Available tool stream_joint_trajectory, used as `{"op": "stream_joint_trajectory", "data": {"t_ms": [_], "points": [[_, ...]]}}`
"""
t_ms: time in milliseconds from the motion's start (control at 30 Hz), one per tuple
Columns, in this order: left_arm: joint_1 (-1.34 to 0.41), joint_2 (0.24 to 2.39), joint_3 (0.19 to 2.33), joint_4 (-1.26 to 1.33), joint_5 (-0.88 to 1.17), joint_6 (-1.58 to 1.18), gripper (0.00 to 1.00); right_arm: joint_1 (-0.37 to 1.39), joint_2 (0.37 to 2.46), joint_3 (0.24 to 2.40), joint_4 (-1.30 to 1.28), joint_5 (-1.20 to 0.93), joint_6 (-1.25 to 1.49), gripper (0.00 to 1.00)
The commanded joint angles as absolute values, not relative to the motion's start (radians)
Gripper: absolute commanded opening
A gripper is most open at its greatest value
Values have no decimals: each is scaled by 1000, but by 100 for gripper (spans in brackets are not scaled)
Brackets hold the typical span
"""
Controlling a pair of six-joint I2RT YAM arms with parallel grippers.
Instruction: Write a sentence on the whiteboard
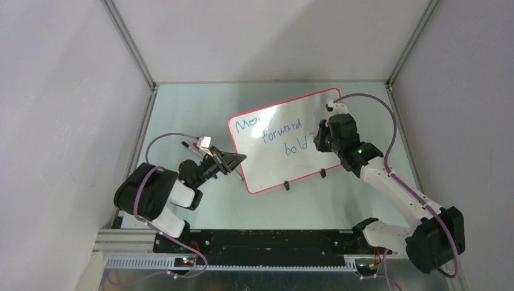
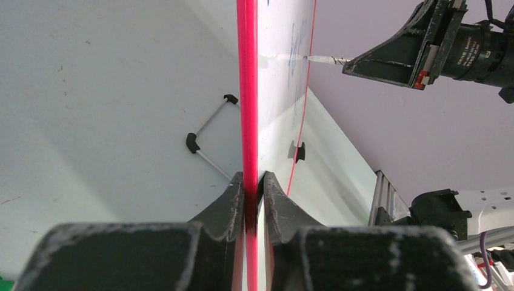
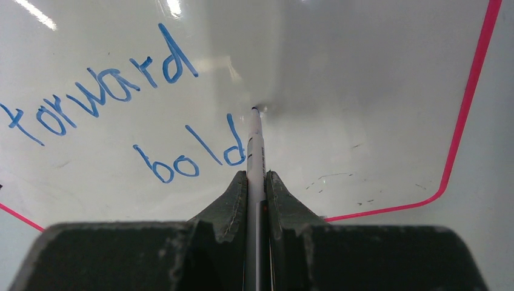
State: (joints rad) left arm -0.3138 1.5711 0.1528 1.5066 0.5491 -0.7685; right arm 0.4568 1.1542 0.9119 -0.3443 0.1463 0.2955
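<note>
The whiteboard, white with a red-pink frame, stands tilted on the table. My left gripper is shut on its left edge, the frame clamped between both jaws. The sentence in blue reads "forward" and "bold" in the right wrist view; the first word is partly washed out by glare. My right gripper is shut on a white marker, whose tip touches the board just right of "bold". The marker and right gripper also show in the left wrist view.
A wire stand with black ends props up the board from behind. Two black clip feet hold the board's near edge. Faint dark marks dot the board's lower right. Grey walls enclose the table on three sides.
</note>
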Motion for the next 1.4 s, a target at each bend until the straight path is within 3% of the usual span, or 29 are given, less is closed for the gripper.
{"op": "stream_joint_trajectory", "data": {"t_ms": [0, 1367], "points": [[-319, 1567, 155, 1531, 518, -701, 0, 451, 1166, 954, -315, 138, 289, 0], [-319, 1561, 150, 1531, 520, -700, 0, 463, 1108, 824, -370, 136, 315, 0]]}}
